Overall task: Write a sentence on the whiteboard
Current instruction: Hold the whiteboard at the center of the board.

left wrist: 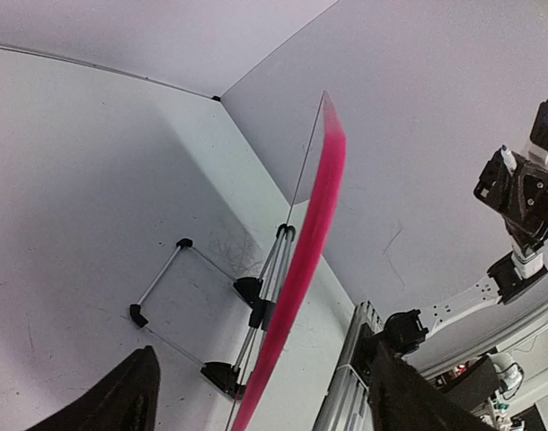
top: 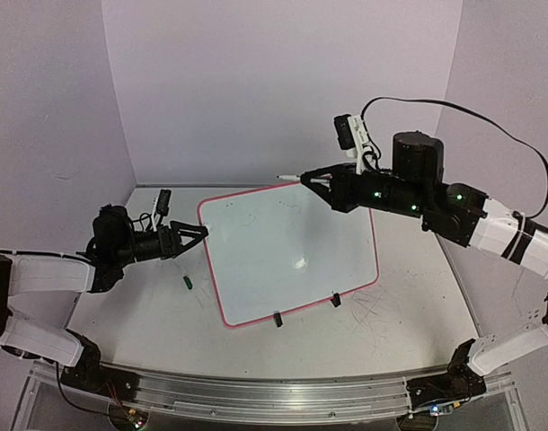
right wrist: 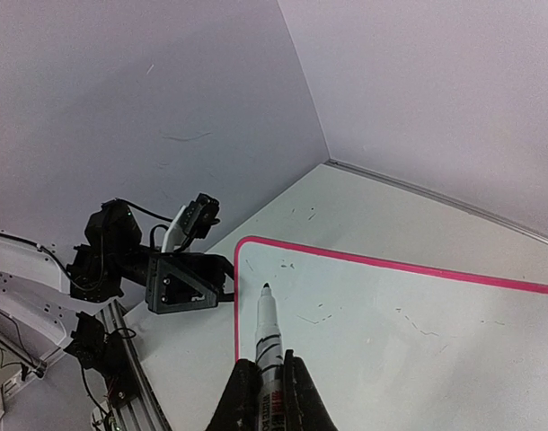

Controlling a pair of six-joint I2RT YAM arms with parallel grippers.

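Clamping a marker [right wrist: 268, 341], right fingers [right wrist: 301, 395]; left fingers [left wrist: 112, 400] apart, flanking the whiteboard [left wrist: 305, 260] edge.

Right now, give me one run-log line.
left gripper open at whiteboard edge | right gripper shut on marker | green cap on table

marker [right wrist: 269, 346] label blurred, whiteboard [top: 292, 256] marks illegible

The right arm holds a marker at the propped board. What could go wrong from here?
1. The whiteboard leans on a thin wire stand, and the left gripper is open around its edge, not clamped: writing pressure might push it back.
2. The marker in the right gripper points near a corner, beside the pink rim: the first stroke might slip off the board.
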